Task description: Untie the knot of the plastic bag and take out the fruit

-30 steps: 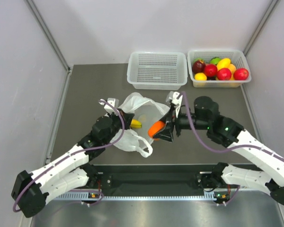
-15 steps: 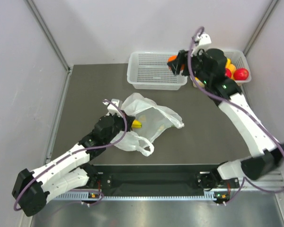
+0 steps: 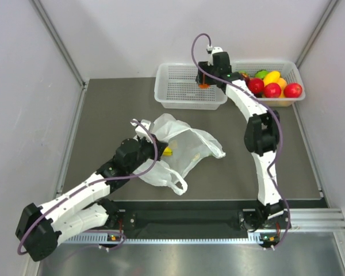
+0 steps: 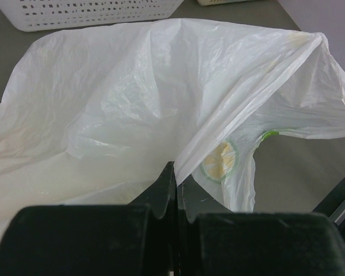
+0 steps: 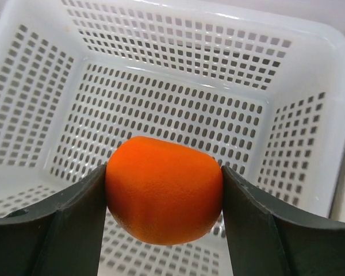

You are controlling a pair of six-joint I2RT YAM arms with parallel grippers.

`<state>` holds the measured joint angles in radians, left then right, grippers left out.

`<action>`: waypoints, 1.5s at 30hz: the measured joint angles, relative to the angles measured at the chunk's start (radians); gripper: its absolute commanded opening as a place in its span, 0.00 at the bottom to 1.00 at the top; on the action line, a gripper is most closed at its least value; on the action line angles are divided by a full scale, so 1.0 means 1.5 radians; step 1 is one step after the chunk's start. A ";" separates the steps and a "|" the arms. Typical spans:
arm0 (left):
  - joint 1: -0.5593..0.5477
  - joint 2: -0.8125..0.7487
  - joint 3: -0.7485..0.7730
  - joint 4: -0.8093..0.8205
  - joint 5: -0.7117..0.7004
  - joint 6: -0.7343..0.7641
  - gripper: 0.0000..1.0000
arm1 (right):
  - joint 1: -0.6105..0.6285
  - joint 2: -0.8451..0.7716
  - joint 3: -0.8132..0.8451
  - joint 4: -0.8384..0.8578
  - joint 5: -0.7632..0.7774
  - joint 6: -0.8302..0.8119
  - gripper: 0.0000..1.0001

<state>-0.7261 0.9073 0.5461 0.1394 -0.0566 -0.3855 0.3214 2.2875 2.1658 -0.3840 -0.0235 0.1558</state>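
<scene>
The white plastic bag [image 3: 181, 146] lies open in the middle of the table, a bit of yellow banana [image 3: 168, 152] showing inside. It fills the left wrist view [image 4: 161, 98]. My left gripper [image 3: 142, 144] is shut on the bag's edge at its left side; in its wrist view [image 4: 177, 181] the jaws pinch the film. My right gripper [image 3: 204, 82] is shut on the small orange fruit [image 5: 164, 197] and holds it above the inside of the empty white basket [image 5: 172, 103], over its right end [image 3: 190, 86]. The dark red-purple fruit is hidden.
A second white basket [image 3: 287, 100] at the back right holds a heap of red, yellow and green fruit [image 3: 270, 85]. Grey walls close in the left, right and back. The bag's loop handle [image 3: 175, 183] lies near the table's front edge.
My right gripper has carried the orange fruit from the bag's mouth back to above the empty basket. The bag's right side has slumped flat. The left gripper has kept its hold.
</scene>
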 measured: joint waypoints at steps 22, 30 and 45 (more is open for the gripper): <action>0.003 -0.061 0.000 -0.024 0.021 0.014 0.00 | -0.027 0.102 0.097 -0.090 -0.016 0.009 1.00; 0.003 -0.063 0.042 -0.100 -0.009 0.026 0.75 | -0.022 -0.128 -0.053 -0.078 -0.014 0.018 1.00; 0.083 0.049 0.356 -0.322 -0.125 0.061 0.99 | 0.148 -0.756 -0.555 -0.083 0.002 -0.004 1.00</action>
<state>-0.6022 0.9813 1.0801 -0.3439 -0.2436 -0.2935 0.5434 1.1542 1.3334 -0.5079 -0.0200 0.1505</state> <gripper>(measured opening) 0.987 0.995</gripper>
